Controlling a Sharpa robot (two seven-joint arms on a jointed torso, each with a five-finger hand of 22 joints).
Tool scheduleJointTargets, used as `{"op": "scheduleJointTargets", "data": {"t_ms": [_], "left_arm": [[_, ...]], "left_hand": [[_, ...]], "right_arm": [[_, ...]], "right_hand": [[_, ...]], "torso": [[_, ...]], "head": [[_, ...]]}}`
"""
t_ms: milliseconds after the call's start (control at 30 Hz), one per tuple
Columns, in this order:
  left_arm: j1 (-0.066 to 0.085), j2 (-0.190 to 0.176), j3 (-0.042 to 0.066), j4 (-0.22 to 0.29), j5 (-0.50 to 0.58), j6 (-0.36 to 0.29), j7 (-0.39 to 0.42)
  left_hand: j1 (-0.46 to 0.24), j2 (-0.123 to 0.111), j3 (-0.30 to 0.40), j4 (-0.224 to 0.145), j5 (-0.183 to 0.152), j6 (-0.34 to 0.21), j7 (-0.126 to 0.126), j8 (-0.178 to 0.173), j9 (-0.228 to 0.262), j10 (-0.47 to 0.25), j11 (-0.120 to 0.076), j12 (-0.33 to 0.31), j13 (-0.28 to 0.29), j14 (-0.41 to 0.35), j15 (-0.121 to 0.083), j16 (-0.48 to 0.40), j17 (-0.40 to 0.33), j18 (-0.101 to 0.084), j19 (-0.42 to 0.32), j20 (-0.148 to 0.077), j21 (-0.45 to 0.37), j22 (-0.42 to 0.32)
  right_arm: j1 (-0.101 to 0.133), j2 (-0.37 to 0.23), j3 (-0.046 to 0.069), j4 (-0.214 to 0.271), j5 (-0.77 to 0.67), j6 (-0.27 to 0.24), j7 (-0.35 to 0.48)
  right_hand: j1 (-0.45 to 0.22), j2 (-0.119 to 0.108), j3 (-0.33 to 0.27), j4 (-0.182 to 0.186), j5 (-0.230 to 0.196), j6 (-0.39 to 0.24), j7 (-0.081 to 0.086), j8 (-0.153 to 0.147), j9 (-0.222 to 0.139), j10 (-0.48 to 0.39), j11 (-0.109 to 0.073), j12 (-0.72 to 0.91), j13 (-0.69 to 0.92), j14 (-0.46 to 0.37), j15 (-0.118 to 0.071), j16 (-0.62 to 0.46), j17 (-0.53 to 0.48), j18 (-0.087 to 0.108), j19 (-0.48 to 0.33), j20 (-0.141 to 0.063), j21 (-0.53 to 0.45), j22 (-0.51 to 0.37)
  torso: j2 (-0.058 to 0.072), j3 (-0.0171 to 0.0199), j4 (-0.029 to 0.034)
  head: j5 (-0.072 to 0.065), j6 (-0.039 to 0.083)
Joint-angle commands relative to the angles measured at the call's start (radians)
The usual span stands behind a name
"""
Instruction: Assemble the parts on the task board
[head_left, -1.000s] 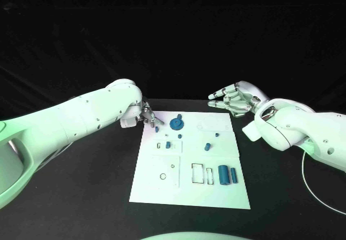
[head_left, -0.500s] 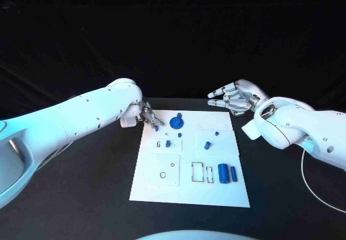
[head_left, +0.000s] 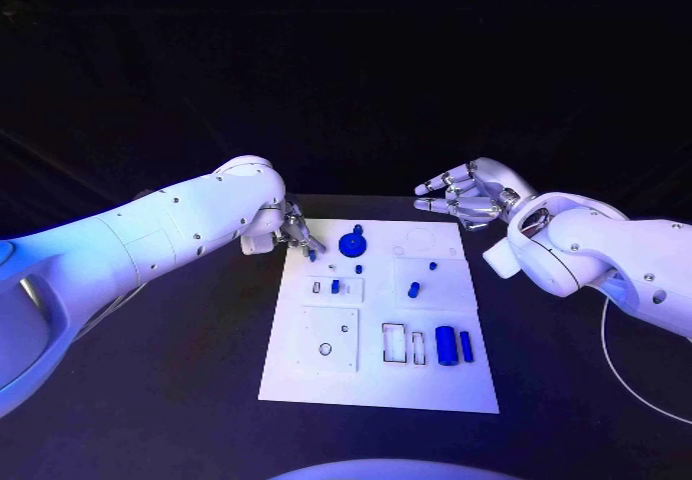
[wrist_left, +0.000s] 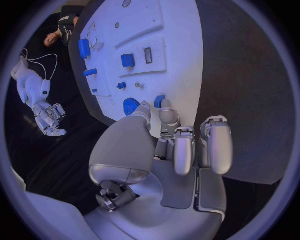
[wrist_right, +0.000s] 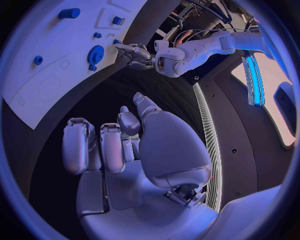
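Note:
The white task board (head_left: 378, 385) lies in the middle of the table. My left hand (head_left: 293, 232) is at its far left corner and reaches for a small blue part (head_left: 312, 254), thumb and finger still apart, low over the board's edge; the left wrist view shows this part (wrist_left: 159, 101) at my fingertips (wrist_left: 167, 116), beside the blue gear (wrist_left: 130, 106). The gear (head_left: 353, 242) stands on the board just right of that hand. My right hand (head_left: 464, 197) hovers beyond the far right corner, fingers apart and slightly bent, holding nothing.
Several small blue pegs (head_left: 414, 290) stand mid-board. A blue cylinder (head_left: 446, 345) and a thin blue bar (head_left: 466, 345) lie near the board's right edge, next to outlined slots (head_left: 394, 342). A white cable (head_left: 620, 370) runs along the table at the right.

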Motion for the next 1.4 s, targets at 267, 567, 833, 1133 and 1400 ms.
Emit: {"op": "scheduleJointTargets", "data": {"t_ms": [267,567,833,1133,1400], "left_arm": [[-0.001,0.008,-0.001,-0.011,0.016,0.028,-0.009],[-0.001,0.012,-0.001,-0.015,0.017,0.014,-0.009],[-0.001,0.013,-0.002,-0.018,0.018,0.005,-0.004],[-0.001,-0.028,-0.003,0.03,0.068,-0.044,0.02],[-0.001,-0.13,-0.004,0.191,0.089,-0.141,0.079]], "left_hand": [[0.018,0.007,0.004,-0.008,0.002,0.008,-0.003,0.01,-0.002,0.005,-0.004,0.003,-0.001,0.105,-0.007,0.003,0.263,-0.009,0.036,-0.008,0.006,0.11],[0.175,0.076,0.129,-0.1,0.014,-0.016,-0.015,0.01,-0.011,-0.005,-0.015,-0.007,-0.011,0.105,-0.018,0.003,0.263,-0.008,0.035,-0.017,0.004,0.109],[0.163,0.018,0.388,-0.159,0.01,-0.035,-0.002,0.031,-0.017,-0.006,-0.002,-0.025,-0.035,0.105,-0.009,0.003,0.263,-0.008,0.034,-0.011,0.0,0.11],[0.074,-0.051,0.584,-0.203,0.007,-0.04,-0.001,0.072,-0.011,0.006,-0.005,-0.016,-0.037,0.105,-0.01,0.003,0.263,-0.009,0.035,-0.01,-0.001,0.113],[0.023,-0.09,0.675,-0.241,0.029,-0.029,-0.007,0.095,-0.01,0.031,-0.011,0.002,-0.024,0.105,-0.014,0.003,0.263,-0.011,0.041,-0.015,0.007,0.125]], "right_arm": [[0.0,0.001,0.0,0.002,0.002,0.016,0.01],[0.0,0.0,0.0,0.003,0.003,0.018,0.011],[0.0,-0.002,0.0,0.004,0.003,0.021,0.01],[0.0,-0.003,0.0,0.004,0.003,0.027,0.008],[0.0,-0.005,0.0,0.004,0.003,0.028,0.007]], "right_hand": [[-0.005,0.005,0.004,0.005,0.008,0.007,0.0,-0.003,-0.001,-0.007,-0.002,-0.003,-0.001,0.051,-0.001,-0.008,0.014,0.009,-0.007,-0.003,-0.004,-0.001],[-0.005,0.005,0.004,0.005,0.008,0.007,0.0,-0.003,-0.001,-0.006,-0.002,-0.003,-0.001,0.051,-0.001,-0.008,0.014,0.009,-0.007,-0.003,-0.004,-0.001],[-0.006,0.007,0.004,0.006,0.009,0.007,0.001,-0.003,-0.001,-0.006,-0.002,-0.002,0.0,0.051,-0.001,-0.008,0.015,0.009,-0.008,-0.003,-0.005,-0.002],[-0.006,0.007,0.004,0.006,0.009,0.007,0.001,-0.003,-0.001,-0.006,-0.002,-0.002,0.0,0.051,-0.001,-0.008,0.015,0.009,-0.008,-0.003,-0.005,-0.002],[-0.006,0.007,0.004,0.006,0.009,0.007,0.001,-0.003,-0.001,-0.006,-0.002,-0.002,0.0,0.051,-0.001,-0.008,0.015,0.009,-0.008,-0.003,-0.005,-0.002]], "torso": [[0.0,0.0003,-0.0003],[0.0,0.0002,-0.0004],[-0.001,0.0001,0.0001],[-0.002,0.0004,0.0019],[-0.002,0.0005,0.0033]], "head": [[0.0,-0.003],[-0.001,-0.006],[-0.002,-0.009],[-0.001,-0.011],[0.001,-0.01]]}}
